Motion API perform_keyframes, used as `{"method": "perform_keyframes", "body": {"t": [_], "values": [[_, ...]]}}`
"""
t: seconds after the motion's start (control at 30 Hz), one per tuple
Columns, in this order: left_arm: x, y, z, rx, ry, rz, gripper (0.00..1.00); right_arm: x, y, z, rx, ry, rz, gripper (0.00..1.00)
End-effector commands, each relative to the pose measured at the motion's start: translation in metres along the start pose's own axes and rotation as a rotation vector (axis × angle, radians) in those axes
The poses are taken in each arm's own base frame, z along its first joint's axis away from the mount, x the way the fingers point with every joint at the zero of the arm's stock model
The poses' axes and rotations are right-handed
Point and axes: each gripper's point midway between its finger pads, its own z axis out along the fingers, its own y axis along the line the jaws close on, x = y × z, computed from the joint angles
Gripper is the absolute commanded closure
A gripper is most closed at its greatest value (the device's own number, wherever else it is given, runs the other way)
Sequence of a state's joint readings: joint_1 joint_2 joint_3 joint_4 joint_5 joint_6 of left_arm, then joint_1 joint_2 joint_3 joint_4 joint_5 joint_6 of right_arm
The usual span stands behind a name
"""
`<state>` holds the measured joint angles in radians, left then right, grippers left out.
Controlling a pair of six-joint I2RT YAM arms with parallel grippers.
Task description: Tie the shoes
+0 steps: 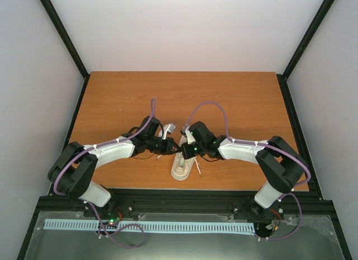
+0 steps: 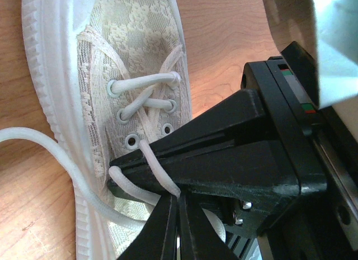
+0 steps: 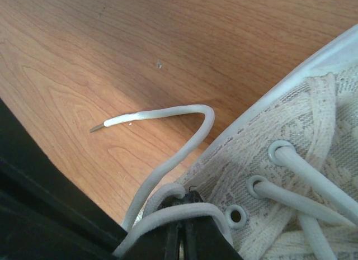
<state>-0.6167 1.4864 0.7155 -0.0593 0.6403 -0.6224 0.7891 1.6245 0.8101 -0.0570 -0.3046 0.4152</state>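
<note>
Little sneaker [image 1: 183, 168] sits midway along the near edge of the surface [image 1: 235, 98]. Looks light, and the laces [image 3: 168, 112] look thin and slippery, so I'd pinch near the eyelets [image 3: 236, 215]. Right hand [image 3: 180, 237] is clamped on a lace loop; left hand [image 2: 178, 232] is pinched closed on a lace strand.

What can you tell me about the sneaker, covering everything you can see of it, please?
The sneaker is small, low-top and cream-beige, with a lace-patterned fabric upper and a pale ribbed sole. It stands sole down on the wooden table near the front edge, between the arms. Its white laces cross through pale ring eyelets, untied; one free end trails over the wood. The left claw and the right claw each pinch a lace strand near the top eyelets.
</note>
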Motion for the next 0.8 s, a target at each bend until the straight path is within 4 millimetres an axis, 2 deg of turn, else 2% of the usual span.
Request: {"method": "perform_keyframes", "body": {"t": [0.0, 0.17, 0.27, 0.37, 0.5, 0.77], "values": [[-0.006, -0.012, -0.005, 0.038, -0.018, 0.051, 0.91, -0.002, -0.008, -0.001, 0.041, -0.035, 0.008, 0.97], [-0.027, -0.012, -0.028, -0.009, -0.133, 0.042, 0.71, 0.000, -0.009, -0.001, 0.042, -0.033, 0.012, 0.97], [-0.033, -0.001, -0.036, -0.043, -0.169, -0.012, 0.65, 0.000, -0.008, -0.001, 0.038, -0.033, 0.013, 0.97], [-0.034, 0.016, -0.035, -0.071, -0.174, -0.091, 0.64, 0.001, -0.008, -0.001, 0.036, -0.031, 0.014, 0.97], [-0.027, 0.032, -0.024, -0.089, -0.135, -0.153, 0.64, 0.001, -0.007, 0.000, 0.033, -0.026, 0.013, 0.97], [-0.023, 0.040, -0.013, -0.084, -0.092, -0.173, 0.67, 0.000, -0.006, 0.001, 0.029, -0.025, 0.010, 0.97]]}}
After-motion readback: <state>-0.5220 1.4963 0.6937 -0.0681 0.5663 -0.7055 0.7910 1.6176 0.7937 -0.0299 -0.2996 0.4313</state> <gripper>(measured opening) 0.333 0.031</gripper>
